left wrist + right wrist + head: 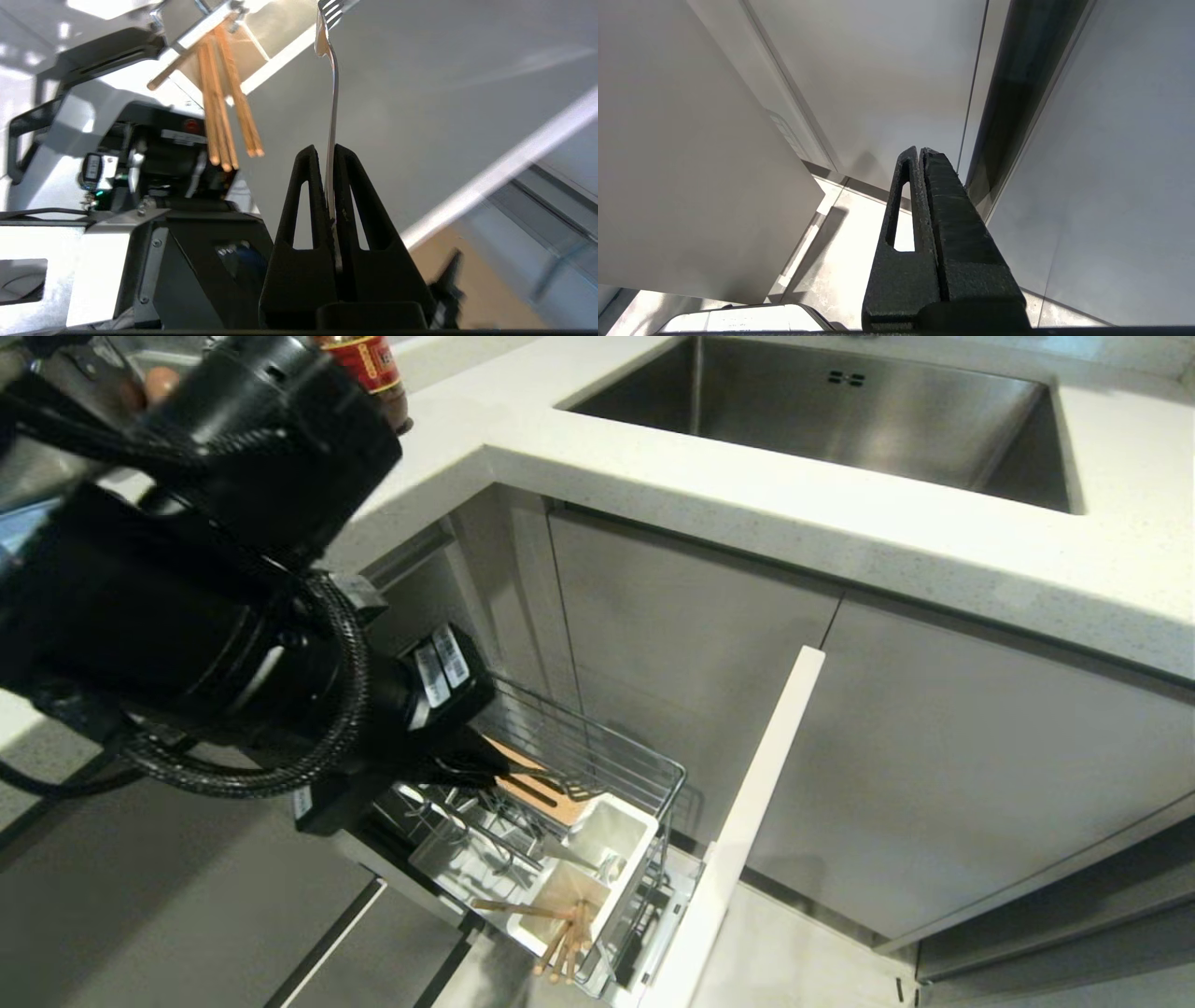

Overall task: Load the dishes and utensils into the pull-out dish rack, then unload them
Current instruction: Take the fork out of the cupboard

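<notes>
The robot's left gripper (328,151) hangs over the pull-out dish rack (644,775), which stands drawn out from the cabinet under the counter to the left of the steel sink (840,420), its fingers clamped on the handle of a thin silver fork (332,107) whose tines point away from the wrist. The pinch low on the handle appears meant to keep the tines clear of the rack's wires, though whether the fork is going in or coming out cannot be told. Wooden chopsticks (565,943) lean out of the white utensil cup (616,845) at the rack's front, beside the narrow pale cabinet front (747,831). What looks like part of a blue plate is visible on the counter. The right gripper (922,154), pressed together and empty, hangs parked near the floor. White stickers on the left arm and a red bottle label (364,359) on the counter are too small to read.
</notes>
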